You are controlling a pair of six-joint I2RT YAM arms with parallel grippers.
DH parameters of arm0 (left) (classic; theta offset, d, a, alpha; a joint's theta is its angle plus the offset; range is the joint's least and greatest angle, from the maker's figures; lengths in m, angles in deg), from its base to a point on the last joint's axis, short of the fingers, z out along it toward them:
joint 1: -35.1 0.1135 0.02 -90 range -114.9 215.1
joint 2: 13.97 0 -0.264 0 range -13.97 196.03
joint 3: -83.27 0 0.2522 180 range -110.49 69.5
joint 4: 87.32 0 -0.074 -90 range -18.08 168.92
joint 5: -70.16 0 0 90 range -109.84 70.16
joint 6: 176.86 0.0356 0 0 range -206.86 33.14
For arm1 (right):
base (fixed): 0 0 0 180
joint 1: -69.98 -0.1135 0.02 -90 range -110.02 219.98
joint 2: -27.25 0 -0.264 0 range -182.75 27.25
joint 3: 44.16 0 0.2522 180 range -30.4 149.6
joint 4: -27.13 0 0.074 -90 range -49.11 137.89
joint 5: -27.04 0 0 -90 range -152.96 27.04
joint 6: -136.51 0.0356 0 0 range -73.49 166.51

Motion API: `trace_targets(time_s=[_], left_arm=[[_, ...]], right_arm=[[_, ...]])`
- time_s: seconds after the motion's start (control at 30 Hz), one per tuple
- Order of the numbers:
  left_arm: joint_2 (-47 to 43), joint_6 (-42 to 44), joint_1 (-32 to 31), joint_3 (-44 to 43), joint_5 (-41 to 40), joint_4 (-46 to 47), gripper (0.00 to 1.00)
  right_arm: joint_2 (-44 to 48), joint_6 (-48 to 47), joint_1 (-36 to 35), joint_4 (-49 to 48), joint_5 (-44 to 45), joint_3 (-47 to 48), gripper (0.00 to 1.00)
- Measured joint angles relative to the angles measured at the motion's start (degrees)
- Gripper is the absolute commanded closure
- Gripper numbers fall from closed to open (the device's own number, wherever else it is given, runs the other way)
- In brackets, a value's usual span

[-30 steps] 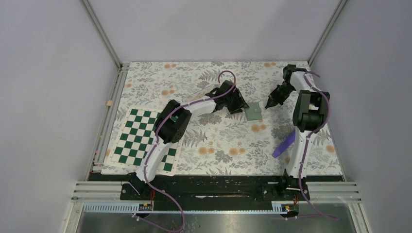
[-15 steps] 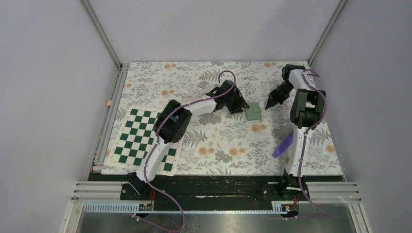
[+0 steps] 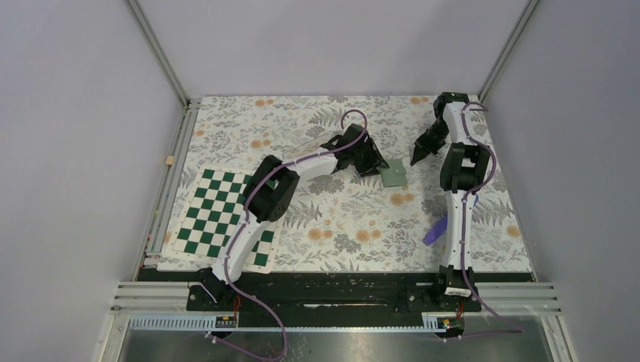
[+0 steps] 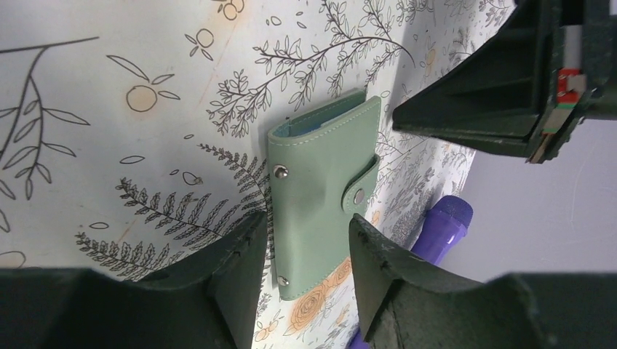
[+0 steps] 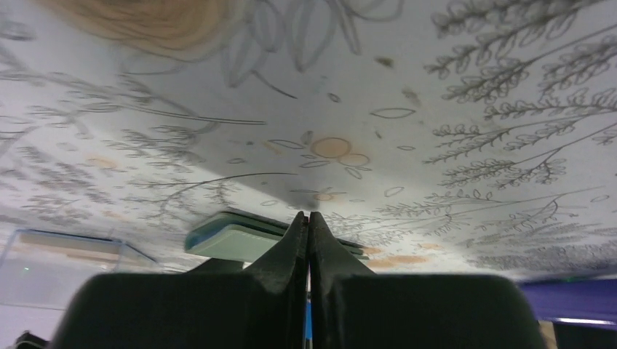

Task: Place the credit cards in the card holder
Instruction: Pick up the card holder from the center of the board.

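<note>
The card holder [image 3: 392, 175] is a closed mint-green snap wallet lying flat on the floral mat. It also shows in the left wrist view [image 4: 320, 196] and, edge-on, in the right wrist view [image 5: 233, 236]. My left gripper [image 3: 375, 164] is open, and its fingers stand either side of the holder's near end [image 4: 305, 251]. My right gripper [image 3: 416, 156] is shut, with its tip just right of and beyond the holder [image 5: 309, 218]. A thin coloured sliver shows in its seam; I cannot tell what it is. No orange-yellow credit cards are in view.
A green-and-white chequered board [image 3: 223, 219] lies at the front left. A purple cylinder [image 3: 435, 226] lies near the right arm and also shows in the left wrist view [image 4: 444, 225]. A clear plastic box [image 3: 306, 145] sits behind the left arm.
The right arm has straightened and swung left, and its shut gripper has shifted slightly farther back beside the holder. The left arm and the holder have not moved.
</note>
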Motion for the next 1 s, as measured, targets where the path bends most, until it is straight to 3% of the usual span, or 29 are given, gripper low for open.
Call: trace_targets(time_s=[0.3, 0.6, 0.73, 0.93, 1.0], left_arm=[[0.66, -0.63, -0.24, -0.79, 0.70, -0.22, 0.58], [0.94, -0.85, -0.33, -0.46, 3.19, 0.39, 0.61], [0.33, -1.27, -0.33, 2.71, 4.76, 4.81, 0.69], [-4.02, -0.57, -0.83, 12.17, 5.70, 10.27, 1.00], [-7.39, 0.00, -1.05, 16.94, 5.57, 10.86, 1.00]], right_arm=[[-1.18, -2.93, -1.01, 4.52, 0.92, 0.26, 1.00], [-1.18, -4.70, -6.97, 4.44, 1.68, -0.02, 1.00], [-1.11, -5.44, -8.31, 4.63, 0.63, -1.03, 1.00], [1.18, -9.55, -9.53, 4.46, -2.12, -7.61, 1.00], [3.34, -10.91, -10.43, 3.76, -1.68, -12.52, 1.00]])
